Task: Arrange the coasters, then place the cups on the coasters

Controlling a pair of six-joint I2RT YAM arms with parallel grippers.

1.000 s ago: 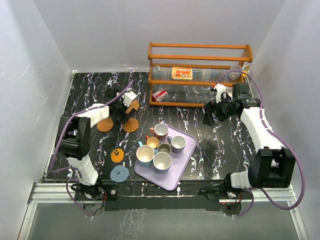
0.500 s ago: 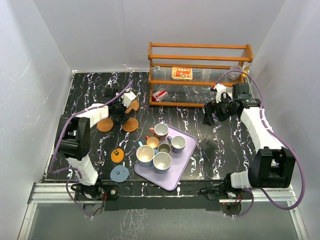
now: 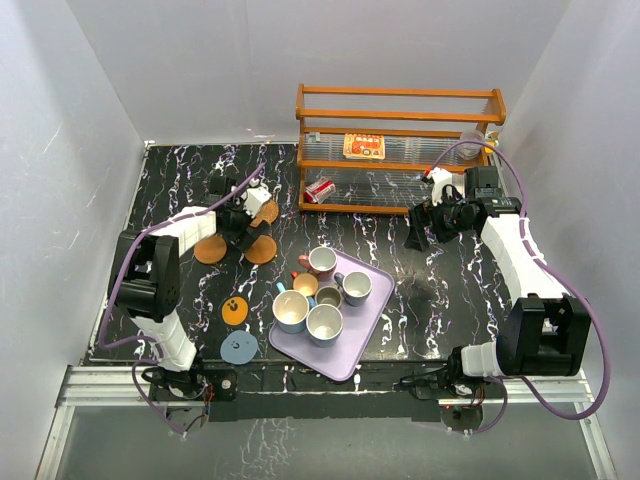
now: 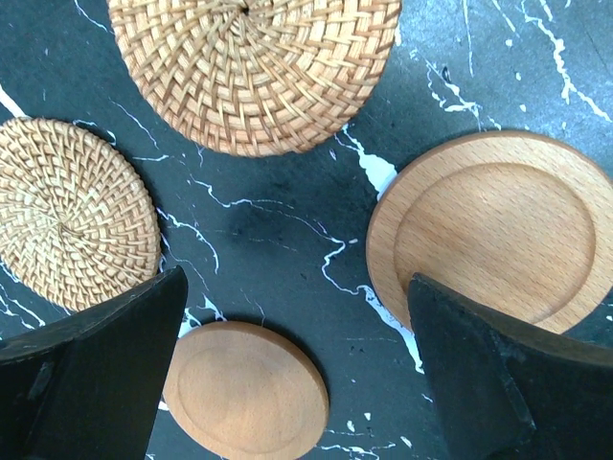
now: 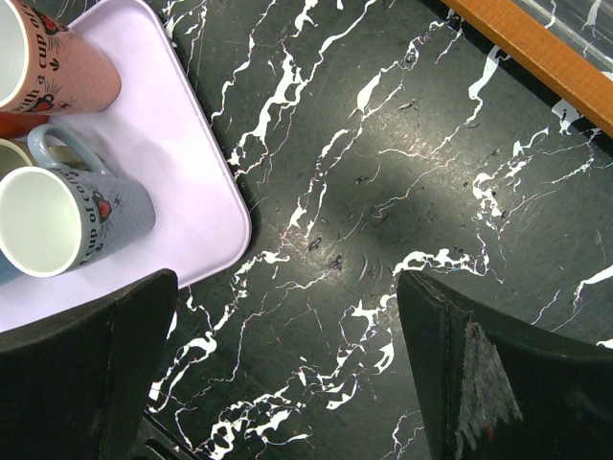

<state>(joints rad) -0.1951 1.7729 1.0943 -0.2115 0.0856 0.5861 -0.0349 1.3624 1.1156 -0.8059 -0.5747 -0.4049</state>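
Observation:
My left gripper hangs open over a group of coasters at the table's left. In the left wrist view, two woven rattan coasters and two plain orange coasters lie flat below the open gripper, which holds nothing. A dotted orange coaster and a grey-blue coaster lie nearer the front. Several cups stand on the lilac tray, among them a pink cup and a blue-grey cup. My right gripper is open over bare table, right of the tray.
A wooden rack stands at the back, with a red-and-yellow packet on its shelf and a small can at its foot. Its rail crosses the right wrist view's top corner. Grey walls close in both sides.
My left gripper has edged slightly toward the front over the coasters. The right arm, cups and tray have not moved.

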